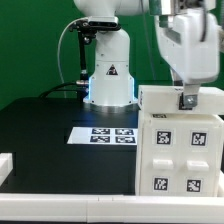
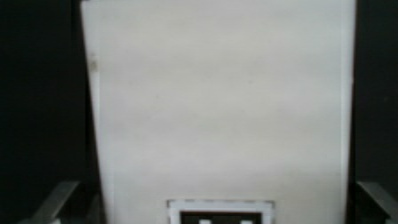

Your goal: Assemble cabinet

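The cabinet is standing on the black table at about four o'clock in the exterior view, close to the camera, reading as one tall white box with tags on its near face. The tool is sitting right at the cabinet's top edge, at about two o'clock in that view. In the wrist view the white cabinet surface is filling the space between the two dark fingers, which are standing out past both of its edges, so the tool is looking spread around the part. Whether the pads are actually pressing on it cannot be told.

The likely risks, as a judgement: if the tool is closing off-centre, it could be skewing or tipping the tall box, since the contact is high up. If it is pushing down or sideways at the top edge, the cabinet could be sliding across the smooth table, toward the edge nearest the camera. Loosely seated panels could also be shifting apart under a squeeze.

Counting what is showing: one arm with one tool; one assembled cabinet body; four tags visible on its near face; one marker board lying flat near six o'clock of the robot base, carrying four tags; one small white piece at about eight o'clock, partly out of frame, its identity unclear.
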`<control>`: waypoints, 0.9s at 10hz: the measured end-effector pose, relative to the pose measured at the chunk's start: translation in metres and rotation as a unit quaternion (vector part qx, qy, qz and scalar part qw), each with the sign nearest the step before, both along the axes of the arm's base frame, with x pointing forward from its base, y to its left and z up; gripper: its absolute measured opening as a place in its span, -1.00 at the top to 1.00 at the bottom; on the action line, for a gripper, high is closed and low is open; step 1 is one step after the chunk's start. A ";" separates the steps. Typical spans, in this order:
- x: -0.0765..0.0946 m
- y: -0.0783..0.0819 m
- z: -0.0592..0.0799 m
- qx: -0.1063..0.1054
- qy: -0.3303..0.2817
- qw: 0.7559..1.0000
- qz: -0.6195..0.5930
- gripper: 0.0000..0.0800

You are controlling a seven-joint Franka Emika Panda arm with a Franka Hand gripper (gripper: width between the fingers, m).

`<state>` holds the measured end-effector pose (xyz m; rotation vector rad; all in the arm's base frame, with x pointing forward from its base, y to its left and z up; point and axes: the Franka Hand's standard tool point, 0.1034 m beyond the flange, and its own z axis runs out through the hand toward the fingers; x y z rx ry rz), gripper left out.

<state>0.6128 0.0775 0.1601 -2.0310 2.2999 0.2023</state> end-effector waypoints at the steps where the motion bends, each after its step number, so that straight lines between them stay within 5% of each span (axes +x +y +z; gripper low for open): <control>1: 0.004 0.004 0.000 0.003 -0.019 0.997 -0.073 -0.39; 5: 0.005 0.005 0.000 0.007 -0.008 0.985 -0.171 -0.39; 7: 0.005 0.006 0.000 0.029 -0.035 0.972 -0.231 -0.39; 9: 0.004 0.005 -0.001 0.025 -0.044 0.982 -0.182 -0.39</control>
